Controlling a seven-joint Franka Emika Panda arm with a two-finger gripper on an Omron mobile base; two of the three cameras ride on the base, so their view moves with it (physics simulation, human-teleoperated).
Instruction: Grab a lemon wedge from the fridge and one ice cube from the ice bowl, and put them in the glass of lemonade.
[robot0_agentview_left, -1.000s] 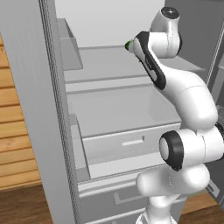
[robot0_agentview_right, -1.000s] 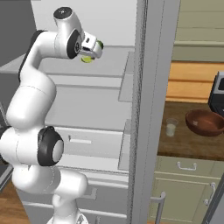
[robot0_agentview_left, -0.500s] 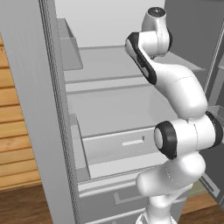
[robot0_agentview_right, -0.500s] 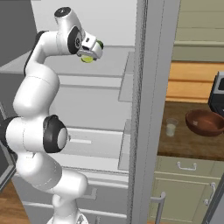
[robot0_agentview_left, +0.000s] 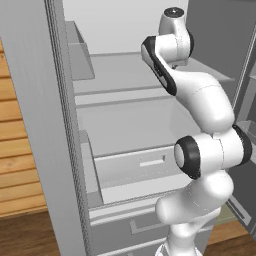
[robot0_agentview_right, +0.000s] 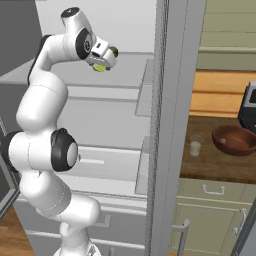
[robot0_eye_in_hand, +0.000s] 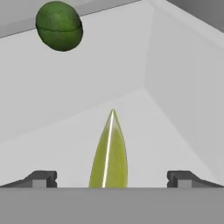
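Observation:
The fridge stands open, and my arm reaches onto its upper shelf. In the hand view the lemon wedge, pale yellow-green and pointed, lies on the white shelf between my fingertips, with a wide gap on each side. My gripper is open and touches nothing. From the right base view, the gripper hangs over the shelf with the lemon wedge just under it. The glass of lemonade and the reddish-brown ice bowl stand on the wooden counter to the right of the fridge.
A dark green ball rests further back on the same shelf, also seen as the ball beside the hand. The fridge's side wall closes the shelf on one side. A fridge door stands open at left, drawers below.
The arm's upper links have swung further over the shelf and risen a little. The hand has stayed almost in place above the wedge, and the gripper remains open.

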